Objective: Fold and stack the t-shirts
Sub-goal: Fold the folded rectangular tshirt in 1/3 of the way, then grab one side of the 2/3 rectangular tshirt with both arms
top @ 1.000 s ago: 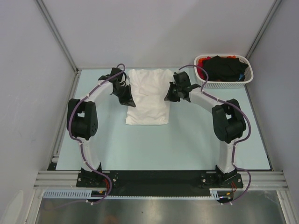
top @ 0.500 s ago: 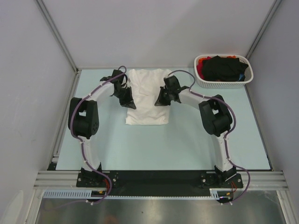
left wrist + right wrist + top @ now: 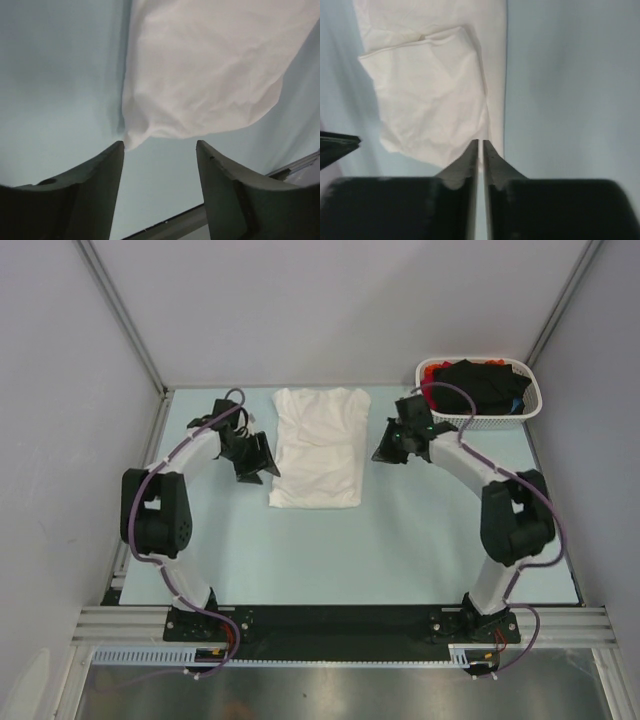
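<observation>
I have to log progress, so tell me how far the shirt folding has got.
Done: the white shirt lies on the table with its sides folded in, a long strip. In hand: nothing; the left gripper is open and the right gripper shut, both empty beside it. Left: folding it shorter, then the black and red shirts in the basket.

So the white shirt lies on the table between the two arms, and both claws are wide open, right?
Not quite. The white shirt does lie between the arms and the left gripper is open, but the right gripper is shut tight, as the right wrist view shows.
</observation>
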`<state>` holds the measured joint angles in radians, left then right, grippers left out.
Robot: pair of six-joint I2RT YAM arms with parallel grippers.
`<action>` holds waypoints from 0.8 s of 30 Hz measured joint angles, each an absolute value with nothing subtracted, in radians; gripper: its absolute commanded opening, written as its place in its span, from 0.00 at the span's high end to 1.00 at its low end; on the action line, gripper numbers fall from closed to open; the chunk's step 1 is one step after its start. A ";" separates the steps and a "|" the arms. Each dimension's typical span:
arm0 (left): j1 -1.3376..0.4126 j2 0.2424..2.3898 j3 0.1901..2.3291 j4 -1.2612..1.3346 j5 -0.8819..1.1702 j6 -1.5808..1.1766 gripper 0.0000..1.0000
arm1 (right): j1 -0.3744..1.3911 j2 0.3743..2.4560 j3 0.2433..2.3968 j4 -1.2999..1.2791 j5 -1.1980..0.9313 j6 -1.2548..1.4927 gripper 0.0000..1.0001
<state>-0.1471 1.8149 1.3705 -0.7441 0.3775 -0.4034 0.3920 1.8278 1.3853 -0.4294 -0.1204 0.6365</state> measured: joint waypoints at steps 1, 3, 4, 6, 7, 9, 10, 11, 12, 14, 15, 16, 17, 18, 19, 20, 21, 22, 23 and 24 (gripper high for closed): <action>-0.134 1.803 1.341 -0.737 0.382 -0.406 0.00 | 0.368 1.782 1.348 -0.423 -0.149 0.641 0.63; -0.113 1.792 1.290 -0.727 0.395 -0.411 0.00 | 0.317 1.695 1.264 -0.405 -0.224 0.653 0.36; -0.106 1.790 1.262 -0.718 0.400 -0.418 0.00 | 0.295 1.668 1.227 -0.399 -0.258 0.656 0.28; -0.102 1.790 1.214 -0.711 0.411 -0.422 0.00 | 0.273 1.643 1.166 -0.391 -0.323 0.664 0.17; -0.102 1.790 1.191 -0.707 0.420 -0.427 0.00 | 0.273 1.644 1.140 -0.387 -0.358 0.666 0.16; -0.103 1.790 1.157 -0.702 0.429 -0.437 0.00 | 0.280 1.658 1.090 -0.381 -0.434 0.673 0.14; -0.104 1.790 1.145 -0.698 0.432 -0.442 0.00 | 0.282 1.672 1.072 -0.379 -0.467 0.680 0.14; -0.104 1.790 1.134 -0.691 0.434 -0.446 0.00 | 0.286 1.689 1.057 -0.368 -0.500 0.685 0.14; -0.104 1.790 1.129 -0.686 0.434 -0.448 0.00 | 0.289 1.704 1.047 -0.358 -0.525 0.690 0.14; -0.104 1.794 1.124 -0.674 0.437 -0.455 0.00 | 0.298 1.750 1.039 -0.340 -0.577 0.707 0.13; -0.104 1.797 1.124 -0.665 0.439 -0.456 0.00 | 0.302 1.773 1.039 -0.326 -0.598 0.711 0.14; -0.104 1.801 1.124 -0.657 0.440 -0.461 0.00 | 0.307 1.792 1.039 -0.316 -0.614 0.715 0.13; -0.104 1.805 1.124 -0.652 0.441 -0.463 0.00 | 0.313 1.812 1.042 -0.311 -0.630 0.720 0.13; -0.104 1.813 1.127 -0.649 0.442 -0.466 0.00 | 0.317 1.831 1.049 -0.309 -0.643 0.724 0.13; -0.104 1.818 1.131 -0.649 0.447 -0.471 0.00 | 0.322 1.851 1.060 -0.308 -0.652 0.727 0.13; -0.104 1.825 1.139 -0.651 0.452 -0.474 0.00 | 0.327 1.874 1.077 -0.308 -0.663 0.730 0.13; -0.104 1.831 1.147 -0.650 0.454 -0.477 0.00 | 0.331 1.888 1.091 -0.309 -0.671 0.733 0.13; -0.104 1.839 1.155 -0.649 0.456 -0.480 0.01 | 0.337 1.903 1.110 -0.308 -0.677 0.733 0.13; -0.104 1.849 1.166 -0.648 0.461 -0.485 0.00 | 0.343 1.915 1.127 -0.305 -0.680 0.734 0.14; -0.104 1.860 1.177 -0.648 0.467 -0.490 0.00 | 0.348 1.924 1.143 -0.302 -0.683 0.735 0.14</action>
